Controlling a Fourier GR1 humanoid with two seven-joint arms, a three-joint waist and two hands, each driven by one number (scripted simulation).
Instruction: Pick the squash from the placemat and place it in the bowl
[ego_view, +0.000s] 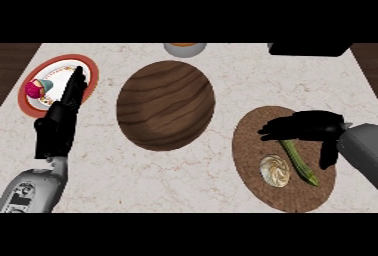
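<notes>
A long green squash lies on the round brown placemat (255, 150) at the right, next to a small cream, swirled item. My right hand (304, 127) hovers over the mat's upper part, just above the squash, fingers pointing left and thumb hanging down. It is open and holds nothing. The dark wooden bowl (166, 105) sits in the middle of the counter with nothing in it. My left hand (60, 120) rests open at the left, fingers straight, reaching over a plate's edge.
A red-rimmed white plate (87, 70) with a pink item (35, 90) lies at the far left. A grey cup (184, 49) stands at the top middle, and a black object (310, 48) at the top right. Dark wood borders the marble counter on both sides.
</notes>
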